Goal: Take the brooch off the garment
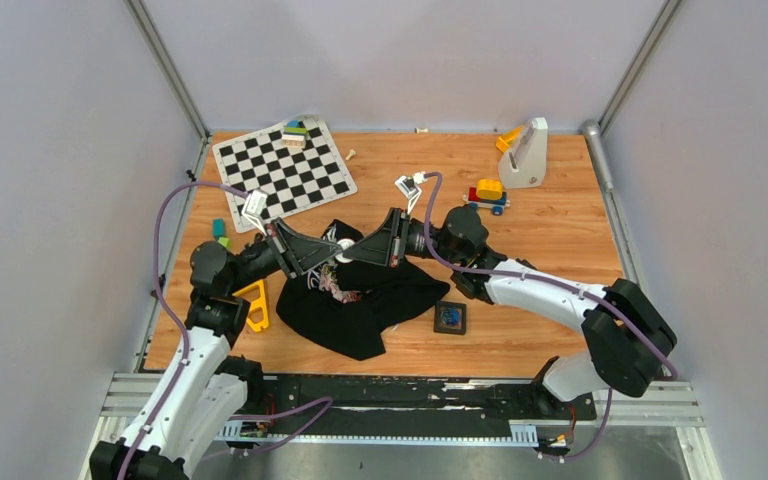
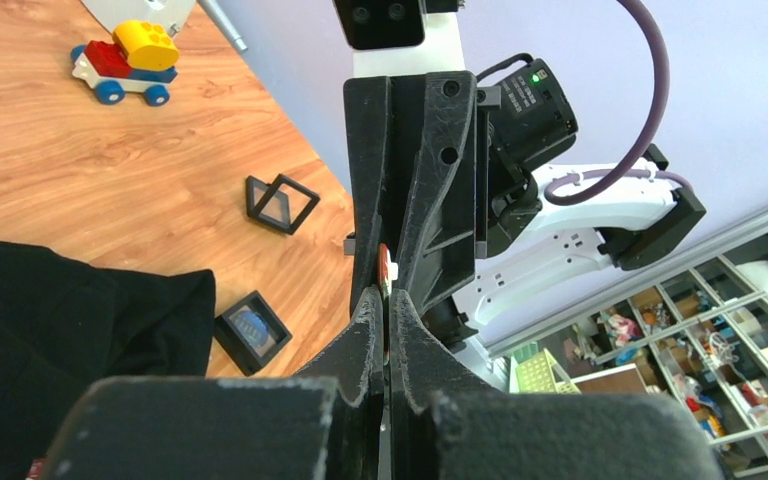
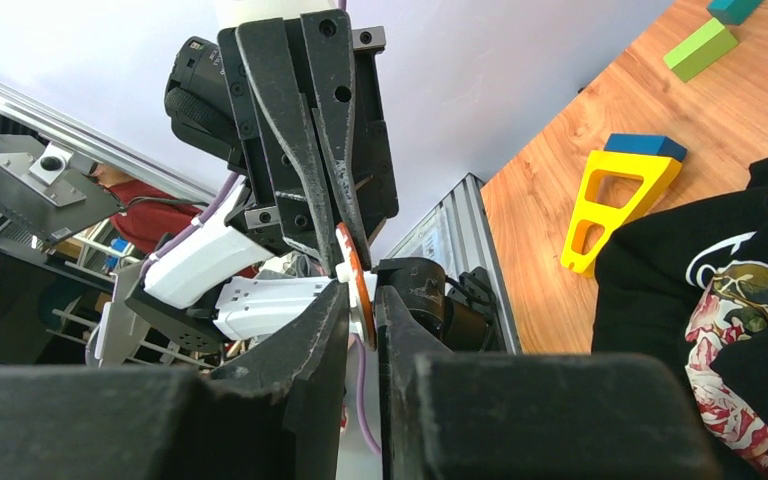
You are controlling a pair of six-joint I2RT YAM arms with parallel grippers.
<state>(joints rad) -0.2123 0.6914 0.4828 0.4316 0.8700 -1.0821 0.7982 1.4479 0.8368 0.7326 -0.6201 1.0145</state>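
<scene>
The black garment [image 1: 360,310] with a floral print lies crumpled on the wooden table; it also shows in the left wrist view [image 2: 60,340] and the right wrist view [image 3: 720,250]. My left gripper [image 1: 332,255] and right gripper [image 1: 352,252] meet tip to tip high above it. Both are shut on one small thin disc [image 3: 358,285], seen edge-on with an orange-red rim and a white back. Its face is hidden. A small blue disc with a dark rim, the brooch [image 2: 250,325], lies in a black square tray [image 1: 450,330] right of the garment.
A second, see-through black frame [image 2: 282,203] lies beyond the tray. A yellow triangular block [image 1: 253,305] sits left of the garment. A checkerboard mat [image 1: 282,170], a toy car [image 1: 488,195] and a white stand [image 1: 528,152] are at the back.
</scene>
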